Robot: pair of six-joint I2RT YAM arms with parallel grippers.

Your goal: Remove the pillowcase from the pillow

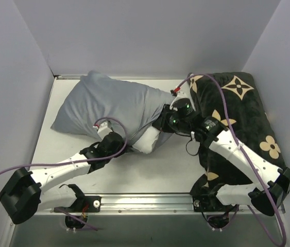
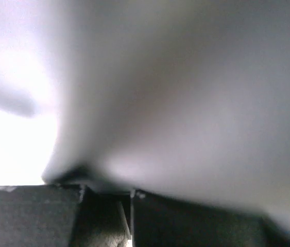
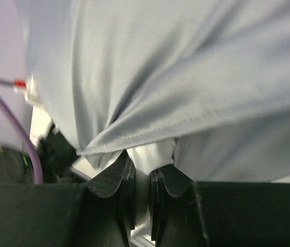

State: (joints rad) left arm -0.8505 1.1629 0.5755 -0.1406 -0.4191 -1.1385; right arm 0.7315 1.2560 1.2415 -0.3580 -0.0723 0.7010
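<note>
The grey-blue pillowcase [image 1: 114, 105] lies at the back left of the table with the pillow inside. A white corner of the pillow [image 1: 147, 141] sticks out of its open end at the middle. My right gripper [image 1: 168, 122] sits at that open end. In the right wrist view it [image 3: 142, 172] is shut on a pinch of the white pillow [image 3: 152, 153], just under the pillowcase hem [image 3: 186, 123]. My left gripper [image 1: 123, 145] is at the pillowcase's near edge. In the left wrist view it [image 2: 108, 191] is shut on a blurred fold of the pillowcase [image 2: 186, 103].
A black cushion with tan flower motifs [image 1: 242, 118] lies along the right side, under my right arm. Pale walls close in the back and both sides. A metal rail [image 1: 145, 200] runs along the near edge. Purple cables loop off both arms.
</note>
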